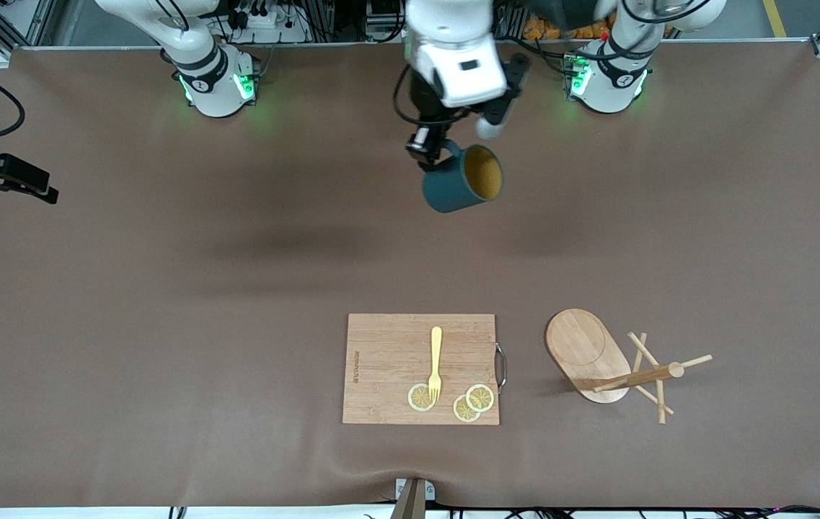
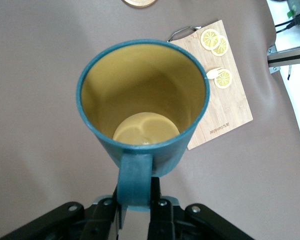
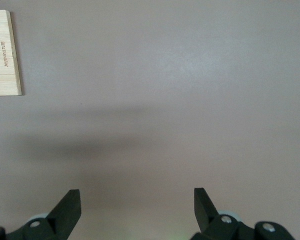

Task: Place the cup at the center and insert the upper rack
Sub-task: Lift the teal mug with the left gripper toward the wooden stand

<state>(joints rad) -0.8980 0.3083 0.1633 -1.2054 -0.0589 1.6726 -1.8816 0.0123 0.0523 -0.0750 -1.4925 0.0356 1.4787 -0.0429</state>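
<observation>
Room is what I check first: the brown table (image 1: 164,288) lies bare across its whole middle band and all along the right arm's end. Everything else on it sits in a cluster toward the front camera's edge.

My left gripper (image 1: 430,153) hangs in the air over the bare stretch of table just out from the bases, clamped tight on the handle of the cup (image 1: 461,187). In the left wrist view the fingers (image 2: 160,207) pinch that handle, and the cup (image 2: 142,107) tips so its yellowish inside faces the camera.

My right gripper (image 3: 137,202) waits with its jaws spread wide and nothing between them, over bare table, with a corner of the cutting board (image 3: 4,52) just in sight.

My count comes to:
- One cup, held aloft.
- One upper rack (image 1: 615,364), standing upright toward the left arm's end, its post and pegs rising from its oval base.
- One cutting board (image 1: 420,367), beside the rack, apart from it, with a metal handle on the rack's side.
- One yellow fork (image 1: 435,360) on the board.
- Three lemon slices (image 1: 471,404) on the board, at its edge nearest the front camera.
</observation>
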